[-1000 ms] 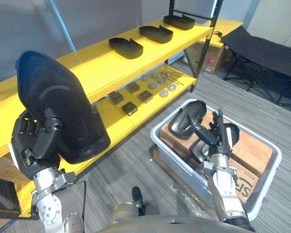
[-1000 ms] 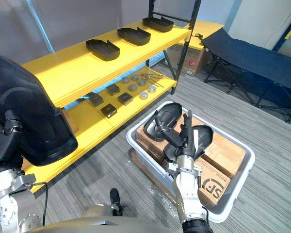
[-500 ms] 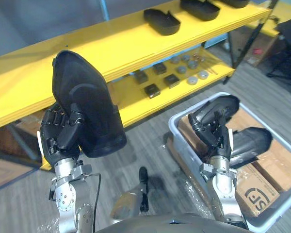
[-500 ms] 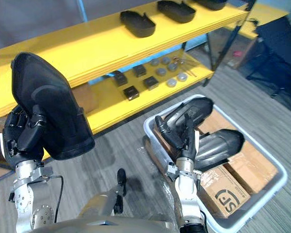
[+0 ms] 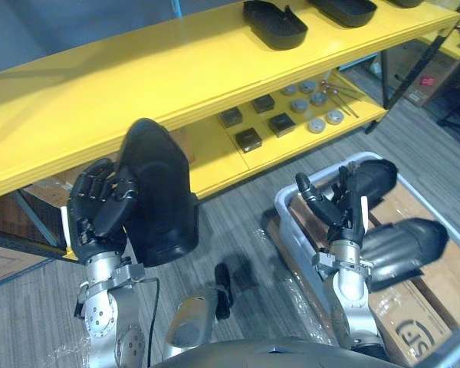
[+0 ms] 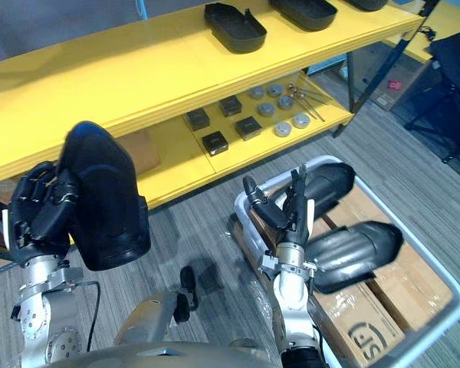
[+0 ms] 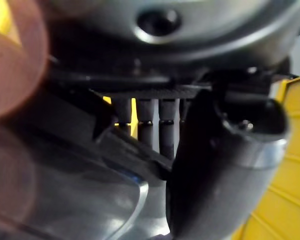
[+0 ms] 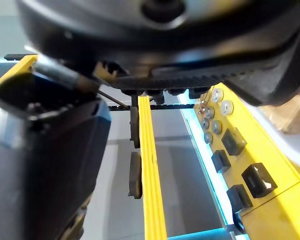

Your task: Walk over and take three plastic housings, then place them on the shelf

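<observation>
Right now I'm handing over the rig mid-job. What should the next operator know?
Left hand: shut on a housing, held upright in front of the shelf, not yet set down.
Right hand: open and empty, above the near rim of the bin.
Bin housings: two, one near the right hand and one beside it.
Shelf housings: at least two on the top board.
Done: one housing picked up.
Left: set it on the bare part of the top board, probably nearest the left hand, then fetch from the bin as needed.
</observation>
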Controlling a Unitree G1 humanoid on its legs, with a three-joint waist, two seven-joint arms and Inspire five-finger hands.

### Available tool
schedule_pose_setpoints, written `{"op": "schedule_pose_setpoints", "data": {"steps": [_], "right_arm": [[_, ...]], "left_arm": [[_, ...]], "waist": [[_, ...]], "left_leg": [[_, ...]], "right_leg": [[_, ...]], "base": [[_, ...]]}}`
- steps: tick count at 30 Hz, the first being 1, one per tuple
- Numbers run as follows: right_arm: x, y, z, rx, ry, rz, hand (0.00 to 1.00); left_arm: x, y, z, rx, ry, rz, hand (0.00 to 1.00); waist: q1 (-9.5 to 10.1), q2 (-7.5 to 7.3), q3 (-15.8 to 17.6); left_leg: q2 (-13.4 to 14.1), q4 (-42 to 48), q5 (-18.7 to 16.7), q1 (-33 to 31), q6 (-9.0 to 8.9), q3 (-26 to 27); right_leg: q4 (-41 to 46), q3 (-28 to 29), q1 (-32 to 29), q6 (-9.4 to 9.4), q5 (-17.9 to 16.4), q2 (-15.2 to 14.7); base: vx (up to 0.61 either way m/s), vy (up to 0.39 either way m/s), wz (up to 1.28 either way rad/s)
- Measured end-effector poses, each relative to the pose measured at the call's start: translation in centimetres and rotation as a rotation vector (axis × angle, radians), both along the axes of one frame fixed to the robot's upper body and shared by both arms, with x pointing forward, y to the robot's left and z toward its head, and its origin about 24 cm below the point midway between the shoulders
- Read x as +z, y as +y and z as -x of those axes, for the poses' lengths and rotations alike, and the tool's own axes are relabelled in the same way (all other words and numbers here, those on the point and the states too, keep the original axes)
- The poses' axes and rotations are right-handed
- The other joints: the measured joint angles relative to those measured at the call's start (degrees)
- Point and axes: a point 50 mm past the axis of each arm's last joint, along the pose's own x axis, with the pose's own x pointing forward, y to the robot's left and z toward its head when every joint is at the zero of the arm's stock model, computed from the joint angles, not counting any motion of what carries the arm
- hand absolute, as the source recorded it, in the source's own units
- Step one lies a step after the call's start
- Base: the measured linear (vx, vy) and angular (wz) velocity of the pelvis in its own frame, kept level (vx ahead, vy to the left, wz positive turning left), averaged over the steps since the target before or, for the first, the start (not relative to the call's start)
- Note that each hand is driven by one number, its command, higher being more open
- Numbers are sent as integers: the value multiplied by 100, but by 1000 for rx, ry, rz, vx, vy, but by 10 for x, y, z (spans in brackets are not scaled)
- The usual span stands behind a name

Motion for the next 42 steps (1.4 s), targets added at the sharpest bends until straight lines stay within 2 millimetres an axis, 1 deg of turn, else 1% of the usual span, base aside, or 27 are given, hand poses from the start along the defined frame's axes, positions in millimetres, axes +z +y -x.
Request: {"op": "schedule_pose_setpoints", "data": {"steps": [1,2,3,5,6,8,9,11,13,14,15,16,17,18,20,24,27,29,31,35,36,37,38,39,40,41,42], "right_arm": [[2,1,-2,9,-12,0,100],[2,3,-3,18,-17,-1,100],[4,6,-6,38,-32,-2,100],[7,14,-8,90,-50,-1,100],[6,18,-7,119,-51,-1,100],[5,22,-6,155,-47,3,100],[5,24,-6,185,-49,19,100],[6,25,-6,209,-50,40,100],[3,25,-3,224,-36,43,100],[2,25,-1,223,-32,43,100],[1,25,1,223,-29,41,100],[1,28,3,230,-29,35,100],[2,27,3,236,-30,44,100],[5,25,0,249,-41,68,100],[9,24,-2,256,-54,85,100],[11,22,0,240,-62,78,100],[16,20,1,231,-85,70,100],[16,18,1,226,-84,71,100],[14,18,3,224,-77,70,100],[18,19,5,232,-92,64,100],[17,19,8,232,-90,44,100],[15,21,9,237,-81,33,100],[14,21,10,236,-78,32,100],[14,22,10,239,-79,29,100],[17,21,10,239,-91,32,100],[20,19,10,233,-104,36,100],[26,15,11,223,-126,45,100]], "left_arm": [[3,-1,-3,-4,-8,-33,0],[4,0,-3,-4,-10,-40,0],[7,0,-6,2,-18,-51,0],[10,0,-9,13,-29,-56,0],[11,-1,-11,10,-37,-57,0],[13,-1,-13,11,-47,-56,0],[15,-1,-15,12,-56,-59,0],[16,0,-15,11,-55,-62,0],[12,-3,-17,4,-39,-53,0],[11,-4,-17,0,-35,-51,0],[10,-5,-17,-7,-32,-52,0],[10,-3,-15,-6,-30,-63,0],[7,-3,-15,-5,-23,-57,0],[4,-4,-14,-4,-10,-43,0],[4,-6,-15,-27,-18,-39,0],[11,-10,-16,-103,-88,19,0],[24,-10,-13,-120,-178,56,0],[32,-10,-11,-123,-228,71,0],[41,-9,-8,-118,-286,67,0],[55,-6,-2,-112,-385,71,0],[57,-4,-2,-108,-404,64,0],[58,-1,-3,-101,-413,74,0],[58,0,-3,-97,-415,84,0],[59,3,-2,-81,-417,82,0],[61,6,-3,-69,-426,75,0],[62,7,-4,-65,-434,75,0],[67,7,-7,-56,-455,81,0]], "waist": [[2,2,-1],[-22,3,-2],[-87,2,-3],[-183,52,-1],[-246,66,-1],[-279,82,-3],[-310,114,-25],[-323,163,-48],[-359,220,-55],[-372,211,-60],[-375,152,-91],[-362,-56,-196],[-328,-47,-230],[-243,122,-265],[-231,250,-300],[-306,252,-340],[-315,234,-354],[-317,246,-360],[-319,296,-448],[-319,537,-605],[-321,579,-604],[-338,604,-589],[-358,601,-586],[-382,538,-560],[-399,500,-566],[-435,525,-569],[-507,588,-604]], "left_leg": [[-30,-64,-155,194,17,-104],[-61,-154,-210,328,42,-190],[-103,-324,-278,575,71,-340],[-110,-482,-327,870,60,-594],[-111,-569,-326,1064,12,-740],[-109,-586,-385,1216,-45,-946],[-94,-583,-469,1271,-91,-1148],[-74,-568,-540,1304,-140,-1362],[-29,-478,-686,1448,-251,-1742],[-25,-419,-717,1471,-286,-1814],[-53,-233,-862,1480,-390,-1911],[-212,-42,-1076,1482,-470,-1972],[-196,62,-1203,1496,-508,-1971],[-15,256,-1343,1448,-599,-1957],[148,327,-1449,1455,-677,-1959],[344,194,-1580,1581,-741,-1849],[361,120,-1583,1592,-745,-1690],[374,110,-1581,1638,-748,-1656],[400,90,-1587,1716,-766,-1622],[486,36,-1634,1787,-848,-1465],[545,345,-1648,1788,-912,-1362],[654,1113,-1730,1558,-1054,-1213],[713,1588,-1698,1416,-1132,-1113],[832,2192,-1705,1179,-1229,-857],[1014,1978,-1828,1159,-1038,-628],[1123,1762,-1842,1153,-1028,-540],[1296,1238,-1836,1172,-1025,-413]], "right_leg": [[809,162,-303,-329,553,-150],[1204,273,-457,-449,858,-211],[1855,600,-811,-448,735,-181],[2169,863,-1290,-442,248,43],[2007,894,-1513,-431,69,180],[1583,950,-1803,-468,-47,334],[954,1137,-2118,-478,-51,528],[336,1455,-2439,-406,0,744],[-446,1894,-2577,-219,205,1000],[-645,1911,-2562,-223,302,1010],[-1111,1912,-2482,-292,825,1017],[-1404,1952,-2423,-390,2051,899],[-1444,1901,-2312,-353,1803,874],[-1786,1881,-2110,-348,1834,1034],[-2170,1823,-1893,-382,1922,1222],[-2923,1897,-1504,-457,2225,1486],[-3237,2036,-1445,-465,2391,1533],[-3274,2055,-1396,-469,2400,1552],[-3332,2065,-1310,-481,2392,1582],[-3315,2074,-1278,-569,2255,1676],[-3253,2114,-1208,-598,2152,1661],[-3158,2124,-1091,-599,2035,1678],[-3121,2139,-1012,-643,1997,1663],[-3099,2204,-869,-655,1930,1571],[-3047,2256,-878,-626,1825,1508],[-3017,2272,-875,-613,1787,1484],[-3015,2316,-879,-597,1762,1436]], "base": [[341,157,28],[350,136,34],[278,88,36],[336,79,61],[383,50,71],[283,-1,64],[199,-32,62],[242,-82,65],[277,-160,86],[254,-191,91],[261,-209,80],[272,-224,67],[329,-275,20],[262,-213,-7],[204,-145,-12],[85,-30,-18],[7,20,-26],[16,13,-11],[34,7,-6],[27,-1,-3],[58,-11,-2],[53,-8,-2],[41,30,-13],[0,17,-25],[0,17,-27],[-29,57,-21],[-3,83,-16]]}}
